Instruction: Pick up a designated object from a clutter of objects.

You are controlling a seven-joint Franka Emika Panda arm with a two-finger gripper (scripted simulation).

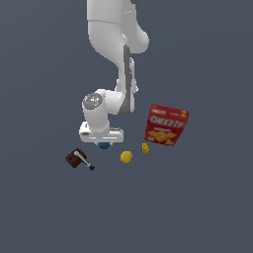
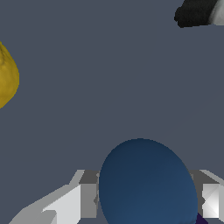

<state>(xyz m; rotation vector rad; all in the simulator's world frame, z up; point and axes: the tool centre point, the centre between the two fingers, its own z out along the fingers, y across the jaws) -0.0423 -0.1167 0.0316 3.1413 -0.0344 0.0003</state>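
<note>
Arm (image 1: 118,49) bent low, gripper (image 2: 142,203) straddling blue ball (image 2: 146,183) (fingers either side).

A uniform slate-grey ground plane (image 1: 207,212) is shown filling both views. No seams, texture or markings are displayed on it. Even, diffuse lighting is applied throughout, and only faint shading is cast on the surface in the wrist view.
</note>
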